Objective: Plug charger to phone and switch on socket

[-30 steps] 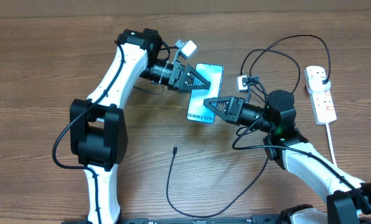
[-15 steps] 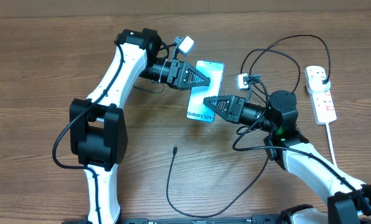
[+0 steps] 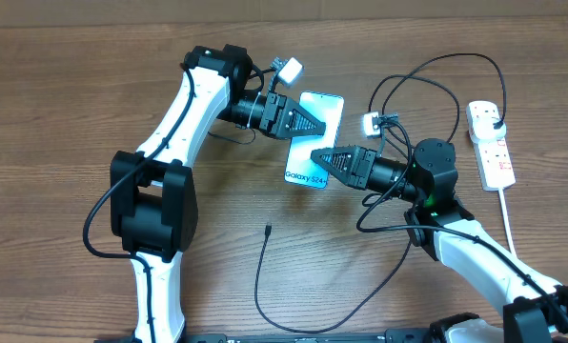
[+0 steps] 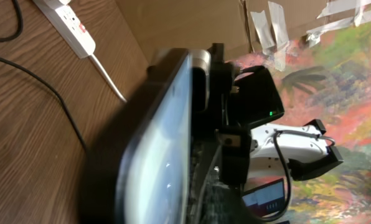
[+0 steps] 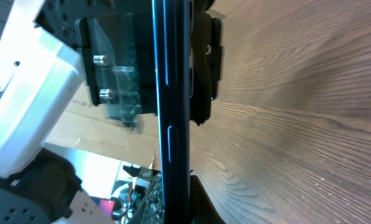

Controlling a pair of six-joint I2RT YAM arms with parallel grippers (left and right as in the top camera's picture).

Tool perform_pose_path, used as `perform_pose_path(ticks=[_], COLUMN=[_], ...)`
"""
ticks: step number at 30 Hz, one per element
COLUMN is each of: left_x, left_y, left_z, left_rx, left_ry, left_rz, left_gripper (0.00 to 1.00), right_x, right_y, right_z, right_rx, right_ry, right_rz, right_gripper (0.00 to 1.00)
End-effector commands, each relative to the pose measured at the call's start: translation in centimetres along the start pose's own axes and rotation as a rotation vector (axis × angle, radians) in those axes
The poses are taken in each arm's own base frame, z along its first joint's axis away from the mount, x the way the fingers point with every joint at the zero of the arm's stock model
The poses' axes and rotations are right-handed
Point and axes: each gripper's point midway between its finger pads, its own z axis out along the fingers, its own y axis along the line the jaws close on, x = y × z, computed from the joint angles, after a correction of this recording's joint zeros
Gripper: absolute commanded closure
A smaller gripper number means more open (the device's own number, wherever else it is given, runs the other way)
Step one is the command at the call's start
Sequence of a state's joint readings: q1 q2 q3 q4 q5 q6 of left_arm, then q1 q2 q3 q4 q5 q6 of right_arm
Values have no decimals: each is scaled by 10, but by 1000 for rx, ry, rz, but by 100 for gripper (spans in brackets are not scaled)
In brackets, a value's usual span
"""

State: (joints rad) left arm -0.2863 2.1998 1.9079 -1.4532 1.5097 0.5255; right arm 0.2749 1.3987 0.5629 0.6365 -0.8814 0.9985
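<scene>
The phone, light blue with "Galaxy S24" text at its near end, is between both grippers at the table's middle. My left gripper is closing on its far part. My right gripper is shut on its near part. The left wrist view shows the phone edge-on and very close. The right wrist view shows its dark edge between my fingers. The charger cable's tip lies free on the wood; the cable loops right and back to a black plug in the socket.
The socket's thick white cord runs toward the front right. The charger cable loops behind the right arm. A cardboard wall stands at the table's back edge. The socket also shows in the left wrist view.
The left arm has shifted slightly right and back with the phone's far end. The right arm and the cable have hardly moved.
</scene>
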Motion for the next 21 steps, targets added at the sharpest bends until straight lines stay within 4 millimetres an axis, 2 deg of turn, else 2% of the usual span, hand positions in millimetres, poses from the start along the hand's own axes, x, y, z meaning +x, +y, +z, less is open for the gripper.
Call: perform_pose_path(ticks=[1,4,9,10,11,12,16,17,18,19,21], left_x=[-6,-6,-6,-6,-4,-1,17,24,29,36,48], left_y=[-24,-23,-14,-10,-4,7,49,63,75,88,108], left_z=[12,12,7,6,3,0,-15,-22,-30,-39,-57], left_rx=[71,71,27,6,-32,-88,-344,-440,-526,-627,-811], left_ry=[-8,-7,2,9,23,46,141,171,193,214,241], left_rz=[62,66,95,100,104,92,-37,-89,-134,-189,-287], left_gripper=[81,93,96,96,96,96,96,96,96,96,96], right_x=[-14,-13,-2,-1,0,0,-2,-2,0,3,13], right_y=[7,10,15,15,14,12,-5,-10,-16,-25,-45], right_z=[2,2,1,0,-1,-3,-10,-12,-13,-15,-18], right_rx=[0,-12,-45,-48,-49,-45,6,24,43,71,149], right_ry=[-46,-39,25,33,40,47,45,47,53,62,83], right_rz=[-3,-12,-47,-64,-73,-76,-23,-16,-11,-5,15], right_gripper=[96,95,62,51,42,37,33,26,10,0,0])
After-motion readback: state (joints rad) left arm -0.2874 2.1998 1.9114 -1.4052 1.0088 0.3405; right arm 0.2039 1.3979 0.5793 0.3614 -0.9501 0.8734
